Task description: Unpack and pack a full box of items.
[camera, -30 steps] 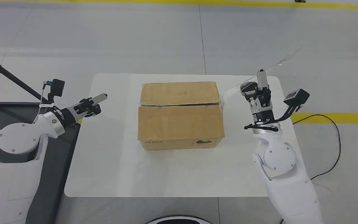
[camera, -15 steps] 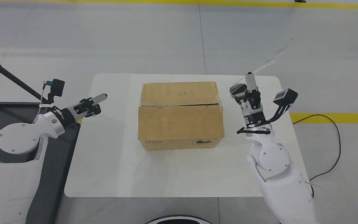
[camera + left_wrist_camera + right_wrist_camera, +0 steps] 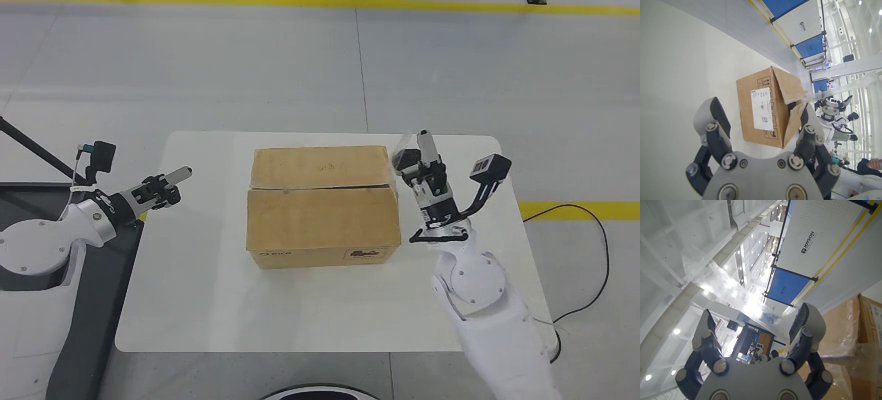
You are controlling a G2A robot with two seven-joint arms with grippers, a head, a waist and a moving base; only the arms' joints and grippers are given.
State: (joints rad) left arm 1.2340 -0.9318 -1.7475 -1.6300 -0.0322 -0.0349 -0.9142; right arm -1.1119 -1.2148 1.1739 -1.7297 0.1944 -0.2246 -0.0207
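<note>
The cardboard box [image 3: 322, 215] sat in the middle of the white surface [image 3: 200, 300], in the centre of the top view. Its two long top flaps met along a seam running left to right. From my left wrist the flaps at the near end stood slightly ajar, with a dark gap under them, and a white label showed on the side facing me.

My left tool [image 3: 180, 177] hung at the left edge of the surface, well apart from the box and pointing toward it. Its jaws were spread wide with nothing between them. In the left wrist view [image 3: 762, 113] the box showed through the gap.

My right tool [image 3: 413, 152] was just beside the box's right end, near its upper right corner in the top view. I could not tell whether it touched the cardboard. Its jaws were also apart and clamped nothing [image 3: 755, 313]. A strip of clear film [image 3: 725, 285] ran from the upper left of the right wrist view down to the ribbed pad [image 3: 797, 321] on the box side, and more of it lay crinkled over the cardboard at the right of that frame.
</note>
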